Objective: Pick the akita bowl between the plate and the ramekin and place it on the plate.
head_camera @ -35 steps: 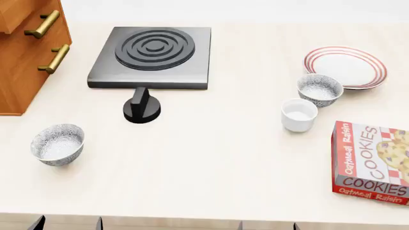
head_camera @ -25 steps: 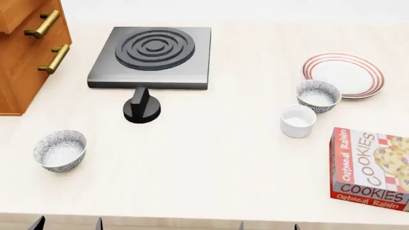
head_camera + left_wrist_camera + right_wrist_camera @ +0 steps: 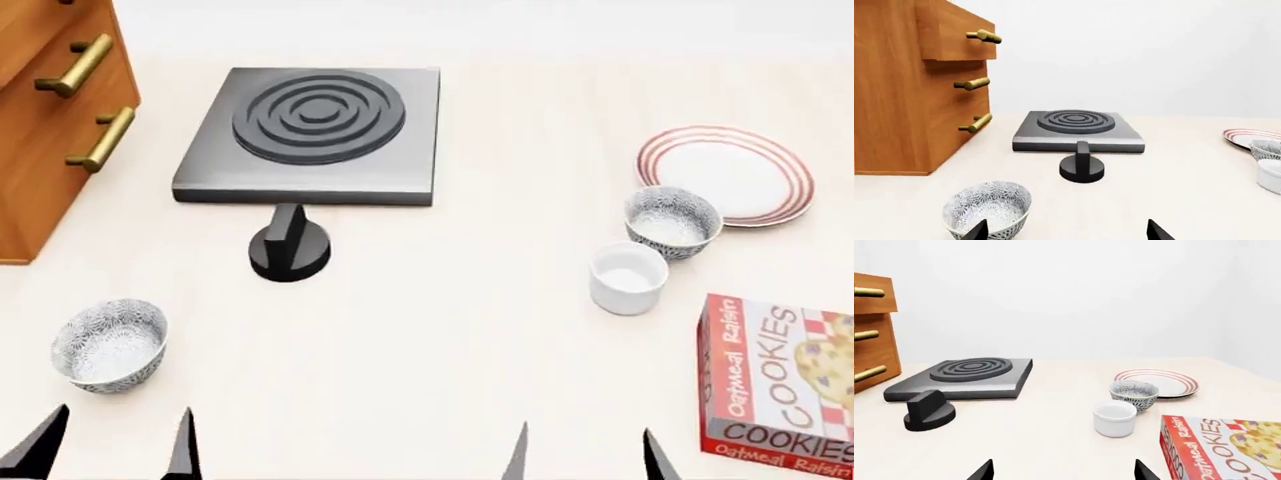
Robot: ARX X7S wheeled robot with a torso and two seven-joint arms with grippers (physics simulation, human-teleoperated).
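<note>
The akita bowl (image 3: 673, 221) (image 3: 1134, 394) (image 3: 1266, 149), grey speckled, stands at the right of the counter between the red-ringed plate (image 3: 725, 174) (image 3: 1157, 382) (image 3: 1247, 137) behind it and the white ramekin (image 3: 627, 277) (image 3: 1115, 417) (image 3: 1271, 175) in front of it. My right gripper (image 3: 581, 455) (image 3: 1063, 471) is open at the near edge, well short of the ramekin, with nothing between its tips. At the near left my left gripper (image 3: 114, 447) (image 3: 1065, 232) hangs open, just in front of a second speckled bowl (image 3: 110, 345) (image 3: 987, 208).
A black hotplate (image 3: 311, 133) sits at the back with a black knob (image 3: 290, 248) in front of it. A wooden drawer unit (image 3: 54, 110) with brass handles stands at the far left. A red cookie box (image 3: 781, 385) lies at the near right.
The head view has shifted: everything on the counter sits lower in the frame, and the tips of both grippers reach further up from the bottom edge.
</note>
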